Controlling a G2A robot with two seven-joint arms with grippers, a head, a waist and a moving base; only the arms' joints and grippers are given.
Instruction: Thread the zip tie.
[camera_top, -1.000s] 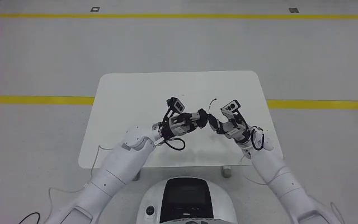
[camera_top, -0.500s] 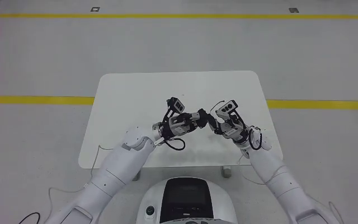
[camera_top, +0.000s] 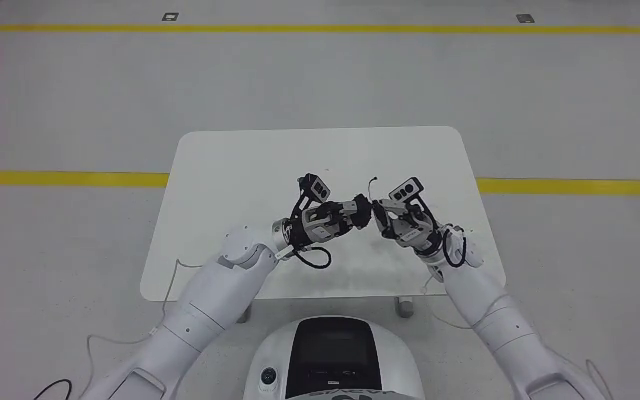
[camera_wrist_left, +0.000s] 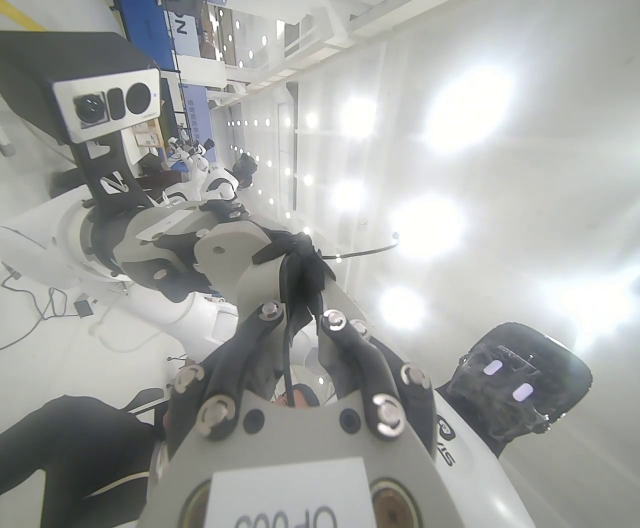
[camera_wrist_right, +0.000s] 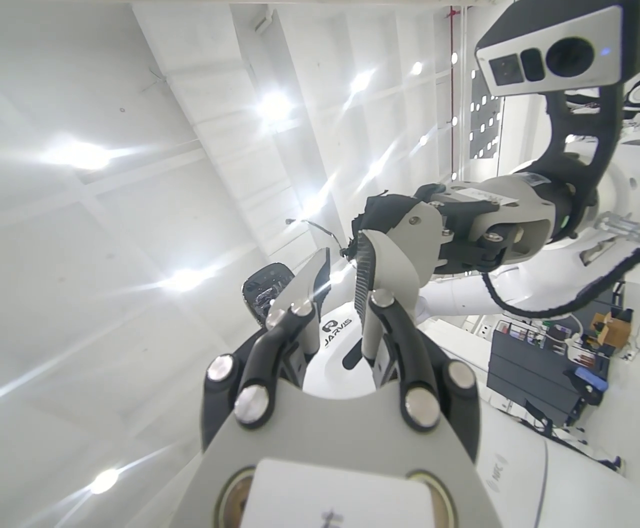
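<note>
The zip tie (camera_top: 374, 186) is a thin black strap held above the table (camera_top: 250, 180), its free tail curving up and away. My left gripper (camera_top: 365, 211) is shut on it; in the left wrist view the strap (camera_wrist_left: 360, 252) leaves the pinched black pads and ends in a small tip. My right gripper (camera_top: 381, 217) meets the left one tip to tip. In the right wrist view its fingers (camera_wrist_right: 314, 272) stand apart, and the strap (camera_wrist_right: 320, 229) crosses just past their tips, coming out of the left gripper (camera_wrist_right: 367, 225).
The white table has rounded corners and bare surface all around the arms. Grey floor with yellow lines (camera_top: 80, 179) surrounds it. Both wrists hang over the table.
My right gripper has partly closed beside the left one. The strap's tail has swung slightly leftward. The left arm has stayed put.
</note>
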